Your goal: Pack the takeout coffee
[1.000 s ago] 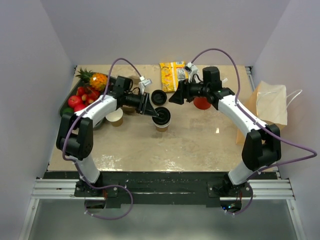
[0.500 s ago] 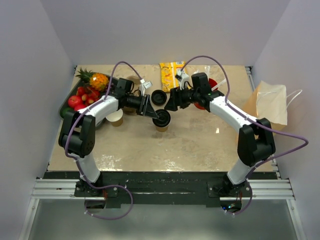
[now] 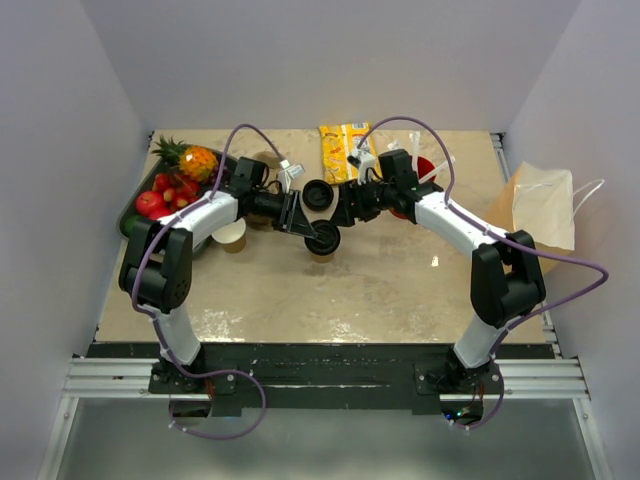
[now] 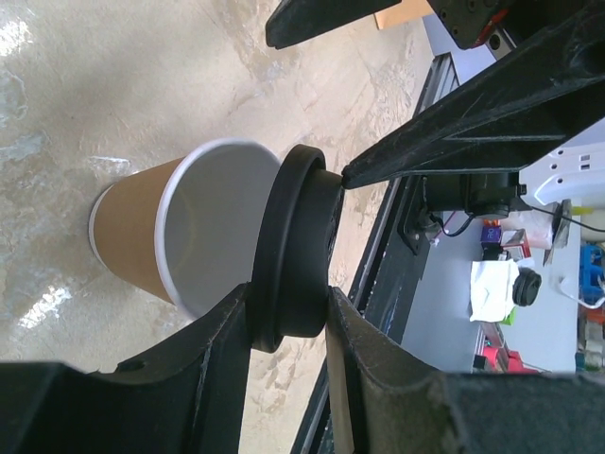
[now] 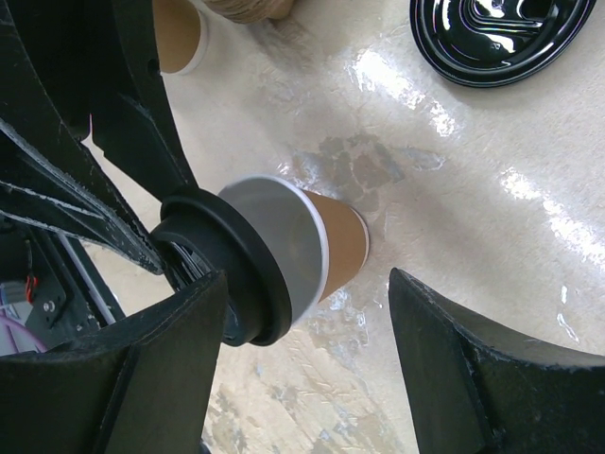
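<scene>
top view: coffee cup point(image 3: 322, 251) stands mid-table, black lid point(image 3: 325, 238) over its mouth, pinched by the left gripper point(image 3: 308, 228). right gripper point(image 3: 343, 212) points at it from the upper right. paper bag point(image 3: 540, 205) at the right edge, which we take for the packing target.

left wrist: lid sits tilted off the white rim, not seated. left fingers point(image 4: 227, 350) clamp its edge. we judge this a capping step, so the cup travels closed.

right wrist: jaws spread wide, cup between them at frame centre, touching nothing. probably there to steady the cup. loose lid point(image 5: 501, 38) upper right.
</scene>
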Robot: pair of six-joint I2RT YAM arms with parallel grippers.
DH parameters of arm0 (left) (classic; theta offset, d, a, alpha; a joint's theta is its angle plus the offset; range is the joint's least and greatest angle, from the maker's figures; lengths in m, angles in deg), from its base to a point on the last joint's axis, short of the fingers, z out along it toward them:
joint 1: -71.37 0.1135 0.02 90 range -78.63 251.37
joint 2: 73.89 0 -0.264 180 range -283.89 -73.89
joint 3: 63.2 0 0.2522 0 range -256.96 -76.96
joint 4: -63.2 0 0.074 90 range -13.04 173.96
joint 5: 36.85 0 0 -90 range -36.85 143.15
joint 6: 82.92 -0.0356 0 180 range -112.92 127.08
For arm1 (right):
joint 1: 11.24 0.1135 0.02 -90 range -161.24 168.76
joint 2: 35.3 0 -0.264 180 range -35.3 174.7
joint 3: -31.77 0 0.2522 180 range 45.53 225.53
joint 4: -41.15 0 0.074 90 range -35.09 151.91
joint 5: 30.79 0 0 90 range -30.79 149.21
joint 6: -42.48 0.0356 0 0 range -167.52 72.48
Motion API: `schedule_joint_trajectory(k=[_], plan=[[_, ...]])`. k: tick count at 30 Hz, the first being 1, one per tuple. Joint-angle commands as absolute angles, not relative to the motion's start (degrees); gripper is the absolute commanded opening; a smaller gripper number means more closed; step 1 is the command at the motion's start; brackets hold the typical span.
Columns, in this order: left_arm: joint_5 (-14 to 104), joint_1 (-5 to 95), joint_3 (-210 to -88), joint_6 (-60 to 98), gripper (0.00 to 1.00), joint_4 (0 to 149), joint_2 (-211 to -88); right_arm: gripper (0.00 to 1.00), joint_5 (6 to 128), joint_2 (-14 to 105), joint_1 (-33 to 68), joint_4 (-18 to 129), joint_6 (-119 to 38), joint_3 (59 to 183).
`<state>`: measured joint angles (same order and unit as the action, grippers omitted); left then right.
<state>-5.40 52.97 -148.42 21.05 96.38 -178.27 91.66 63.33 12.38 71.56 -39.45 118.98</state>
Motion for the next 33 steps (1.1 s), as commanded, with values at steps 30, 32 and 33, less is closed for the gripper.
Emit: schedule_joint_trajectory(k=[30,32,33], plan=[[-1.96,53.44,-153.33,21.49,0.44,96.03,-178.22,0.73,93.67,66.30,13.02,72.75,-41.02,121.55],[-1.52,53.44,-153.77,21.32,0.45,96.12,-178.13,0.73,93.75,66.65,13.20,72.93,-41.28,121.73],[-1.43,53.44,-153.95,21.32,0.45,96.20,-178.22,0.73,93.84,66.83,13.37,73.02,-41.28,122.08]])
